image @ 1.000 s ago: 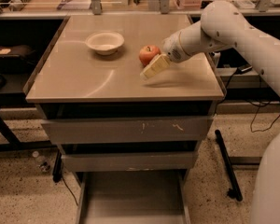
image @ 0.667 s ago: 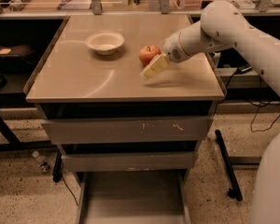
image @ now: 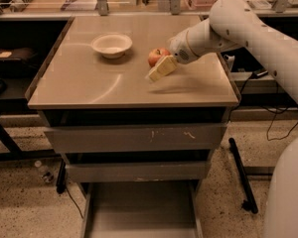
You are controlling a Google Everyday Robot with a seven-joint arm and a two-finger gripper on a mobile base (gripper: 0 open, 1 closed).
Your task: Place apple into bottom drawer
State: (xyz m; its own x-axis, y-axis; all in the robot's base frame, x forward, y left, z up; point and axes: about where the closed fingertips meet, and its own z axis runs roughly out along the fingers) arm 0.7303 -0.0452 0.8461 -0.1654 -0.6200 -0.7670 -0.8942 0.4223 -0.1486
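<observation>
On the worktop, the apple sat just beyond my pincer, on its far side and close against it. How wide my pincer stood I could not tell. The bottom drawer lay open below.

Apple on cabinet top, bowl to left, gripper just before apple; bottom drawer pulled out below.

Apple partly behind the hand (bottom drawer partly beyond lower edge)
</observation>
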